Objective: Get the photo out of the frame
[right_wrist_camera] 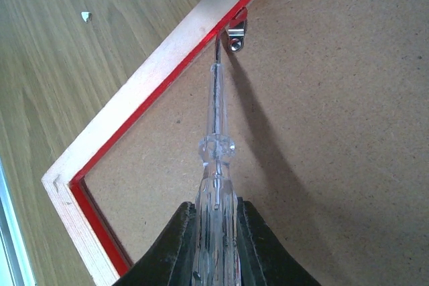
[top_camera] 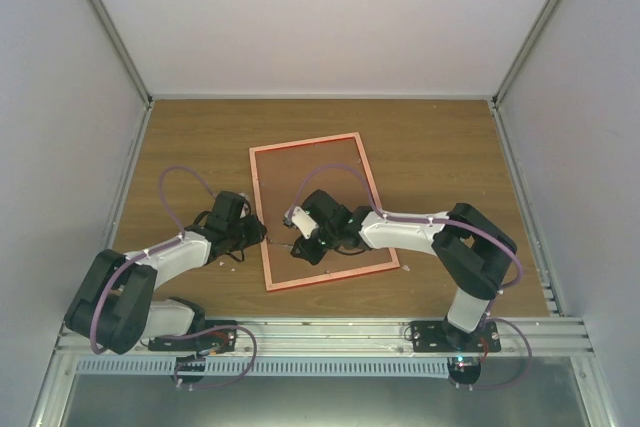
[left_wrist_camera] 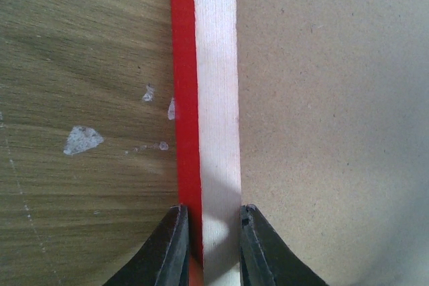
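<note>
- The left gripper (left_wrist_camera: 213, 211) sits at the left of centre in the overhead view, at the frame's left rail. In its wrist view the two dark fingers (left_wrist_camera: 171, 249) straddle that rail at the bottom edge. They are narrowly parted, one against the red outer side and one against the inner side, clamped on the rail.
- A few white flecks (left_wrist_camera: 82, 140) lie on the wooden table (top_camera: 190, 137), left of the rail in the left wrist view.
- The frame (top_camera: 305, 141) lies flat in the middle of the table, slightly turned, back side up. Its rails show pale wood with a red edge.
- A plain brown backing board (top_camera: 315, 172) fills the frame's opening; the photo cannot be seen.
- The right gripper (right_wrist_camera: 214, 209) reaches over the lower middle of the frame from the right. Its fingers are closed on the clear handle of a screwdriver (right_wrist_camera: 216, 165) at the bottom centre of its wrist view.
- The screwdriver's shaft runs up the picture, with its tip at a small metal tab (right_wrist_camera: 235, 37) beside the frame's inner red edge, near the top centre.
</note>
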Controlling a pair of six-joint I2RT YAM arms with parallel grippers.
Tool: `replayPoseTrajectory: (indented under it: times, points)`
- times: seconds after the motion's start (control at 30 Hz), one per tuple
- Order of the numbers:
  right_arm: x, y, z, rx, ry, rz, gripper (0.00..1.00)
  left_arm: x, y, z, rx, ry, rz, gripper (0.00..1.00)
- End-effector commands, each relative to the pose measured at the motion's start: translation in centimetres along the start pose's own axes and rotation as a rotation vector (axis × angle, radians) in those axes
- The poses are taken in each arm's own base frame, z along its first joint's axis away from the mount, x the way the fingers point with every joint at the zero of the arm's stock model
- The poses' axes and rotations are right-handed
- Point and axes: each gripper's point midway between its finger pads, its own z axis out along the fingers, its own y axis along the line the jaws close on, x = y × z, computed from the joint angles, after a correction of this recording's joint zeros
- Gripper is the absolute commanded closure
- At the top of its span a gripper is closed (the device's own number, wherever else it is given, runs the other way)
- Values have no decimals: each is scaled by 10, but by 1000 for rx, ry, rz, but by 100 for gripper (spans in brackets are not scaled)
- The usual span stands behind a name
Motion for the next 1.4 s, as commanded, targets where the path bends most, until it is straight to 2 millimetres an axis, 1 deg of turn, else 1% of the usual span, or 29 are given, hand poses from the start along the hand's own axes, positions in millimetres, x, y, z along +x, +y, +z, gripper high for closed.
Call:
replayPoseTrajectory:
  times: [0.0,0.1,0.3,0.57,0.7,0.8,0.9,1.07,1.17,1.37]
  points:
    - [2,0,1,14,12,-2,99,0,-17,2,71,7,13,91]
    - [3,-6,3,48,16,16,99,1,-18,3,74,9,14,91]
    - [-2,-14,0,100,-5,39,99,2,-18,2,72,11,15,91]
    - [-3,-19,-4,137,-9,55,99,3,-18,1,73,10,16,91]
    - [-6,-17,-10,133,-27,45,99,4,-19,2,74,14,21,92]
    - [-14,-12,-20,124,-63,32,99,5,-21,3,77,18,34,92]
    - [-19,-14,-30,127,-88,30,99,8,-25,3,85,33,56,92]
    - [-21,-28,-41,149,-111,47,99,18,-28,4,88,66,85,95]
    - [-24,-38,-48,165,-127,59,99,24,-28,1,87,76,99,95]
    - [-35,-50,-52,168,-157,64,99,36,-30,-7,102,104,110,94]
